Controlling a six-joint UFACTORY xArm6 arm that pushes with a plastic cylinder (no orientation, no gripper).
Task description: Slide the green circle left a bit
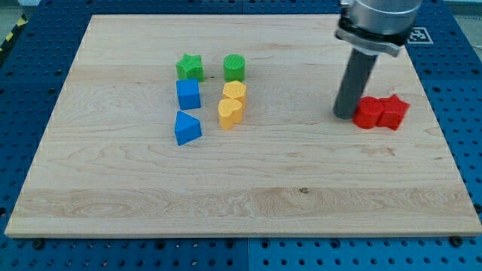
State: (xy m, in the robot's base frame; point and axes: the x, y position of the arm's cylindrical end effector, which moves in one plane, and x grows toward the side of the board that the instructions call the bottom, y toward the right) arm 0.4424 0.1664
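Observation:
The green circle (pixel 234 68) sits on the wooden board (pixel 151 188) above centre, with the green star (pixel 190 67) just to its left. My tip (pixel 345 114) rests on the board at the view's right, far to the right of the green circle and just left of a red block (pixel 368 113).
A yellow hexagon block (pixel 235 92) lies right below the green circle, a yellow heart block (pixel 230 112) below that. A blue cube (pixel 188 94) and a blue triangle (pixel 187 128) lie under the green star. A red star (pixel 393 111) touches the red block.

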